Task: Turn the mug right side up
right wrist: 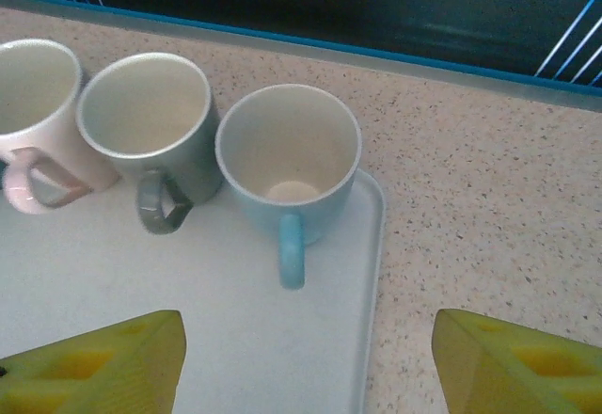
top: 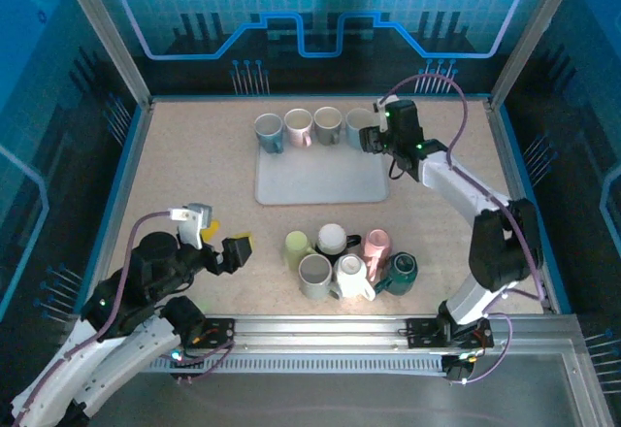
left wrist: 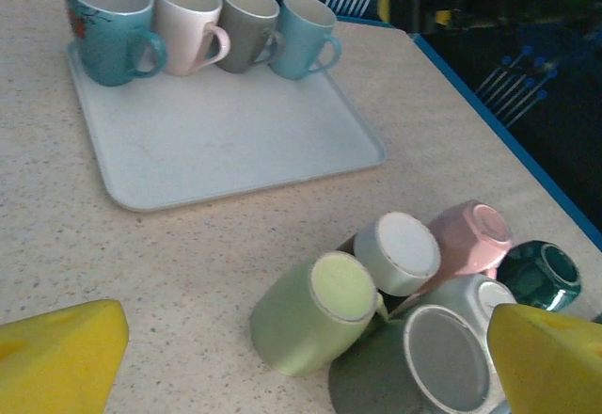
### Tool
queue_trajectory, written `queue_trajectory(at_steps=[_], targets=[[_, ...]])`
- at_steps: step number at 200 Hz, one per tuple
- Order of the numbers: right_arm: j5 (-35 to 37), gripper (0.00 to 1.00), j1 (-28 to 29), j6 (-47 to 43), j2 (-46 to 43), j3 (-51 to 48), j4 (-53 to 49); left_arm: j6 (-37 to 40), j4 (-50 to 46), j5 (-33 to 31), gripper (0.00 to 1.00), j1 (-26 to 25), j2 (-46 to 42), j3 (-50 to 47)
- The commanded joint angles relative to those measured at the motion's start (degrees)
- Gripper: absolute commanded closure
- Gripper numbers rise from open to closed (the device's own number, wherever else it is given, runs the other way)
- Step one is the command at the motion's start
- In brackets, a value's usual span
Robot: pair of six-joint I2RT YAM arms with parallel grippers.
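- What's closest to the arms?
- The left end effector [top: 229,240], well above the surface [top: 194,175] on the near left. Its fingers are spread wide and hold nothing.
- And ahead of it?
- A heap of mugs [top: 349,260], packed together and touching. The green mug [left wrist: 306,315] stands upside down at the left end, the white mug [left wrist: 400,249] behind it shows its base, and the dark green mug [left wrist: 538,275] sits at the right end.
- Beyond the heap?
- The tray [right wrist: 188,273], flat on the surface and well apart from the heap. Its near part is bare.
- So where are the righted mugs?
- In a row along the tray's far edge, all mouth up. From the left: teal mug [left wrist: 108,23], pink mug [right wrist: 33,94], grey mug [right wrist: 150,122], pale blue mug [right wrist: 287,155].
- Which one matters?
- The pale blue mug. It stands upright in the tray's far right corner, just beside the grey mug, with its handle pointing toward the wrist camera.
- And the right end effector [right wrist: 306,367]?
- It is over the tray's right edge, near that mug but clear of it. Its fingers are wide apart and empty.
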Motion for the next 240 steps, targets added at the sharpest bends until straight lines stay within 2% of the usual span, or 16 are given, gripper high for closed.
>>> queue_trajectory(at_steps=[1,27,57,82,101,117,156,195,240], targets=[[5.2,0.32,6.58,2.72,-5.34,-4.37,0.64,-2.3,-1.91,-4.22,0.01,-0.14,0.52,1.54],[4.7,0.38,12.89,7.83,-11.5,-8.58,-3.17,-2.56,-4.13,-1.81,0.01,-0.15,5.04,3.82],[6.59,0.36,20.85,9.37,-17.04,-12.15,-8.39,-3.25,-7.67,-1.95,0.01,-0.2,12.03,7.21],[5.57,0.33,24.24,9.84,-21.35,-14.3,-12.96,-2.12,-9.2,-2.38,0.01,-0.19,15.57,9.59],[4.09,0.32,24.61,10.44,-25.67,-16.61,-14.4,-1.68,-11.25,-2.51,0.01,-0.2,19.31,12.61],[4.25,0.31,24.53,12.2,-28.62,-17.93,-15.24,-1.66,-11.37,2.16,0.01,-0.19,22.36,14.1],[3.35,0.31,24.61,13.08,-33.26,-19.25,-16.45,-7.47,-11.49,1.81,0.01,-0.2,25.35,15.22],[1.93,0.31,24.62,12.46,-37.31,-22.46,-15.58,-11.78,-11.18,5.06,0.01,-0.27,28.37,16.47],[1.93,0.32,24.59,12.93,-39.72,-24.55,-15.22,-22.05,-8.92,5.58,0.01,-1.17,34.66,14.74]])
